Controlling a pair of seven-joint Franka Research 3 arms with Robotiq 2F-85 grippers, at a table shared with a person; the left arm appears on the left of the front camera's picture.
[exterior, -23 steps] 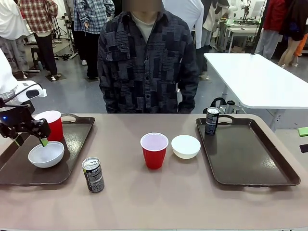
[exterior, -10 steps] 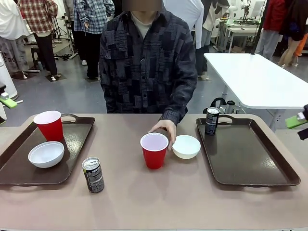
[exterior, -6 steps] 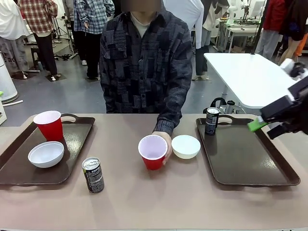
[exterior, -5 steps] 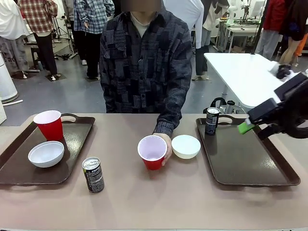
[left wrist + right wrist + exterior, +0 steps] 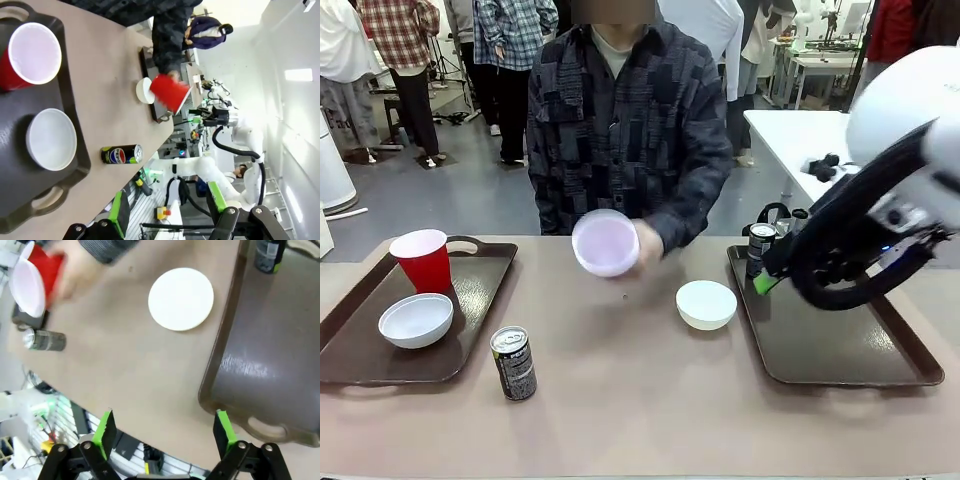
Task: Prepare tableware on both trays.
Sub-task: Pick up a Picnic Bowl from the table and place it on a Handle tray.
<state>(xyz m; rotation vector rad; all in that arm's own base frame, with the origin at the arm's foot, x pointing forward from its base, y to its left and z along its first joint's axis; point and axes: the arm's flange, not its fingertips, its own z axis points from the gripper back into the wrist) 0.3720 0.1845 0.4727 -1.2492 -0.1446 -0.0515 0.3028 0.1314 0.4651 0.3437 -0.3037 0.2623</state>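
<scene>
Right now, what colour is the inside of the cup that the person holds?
White; the front view looks straight into the cup.

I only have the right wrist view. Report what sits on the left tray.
Observer: The left tray holds a red cup at its far end and a white bowl nearer the robot.
Operator: Now give me the left gripper's state.
Observer: In the left wrist view, the left gripper is open, with nothing between its fingers.
Operator: Tell me how the person has the other cup.
Observer: The person's hand holds the second red cup well clear of the table, its mouth facing the robot's side.
</scene>
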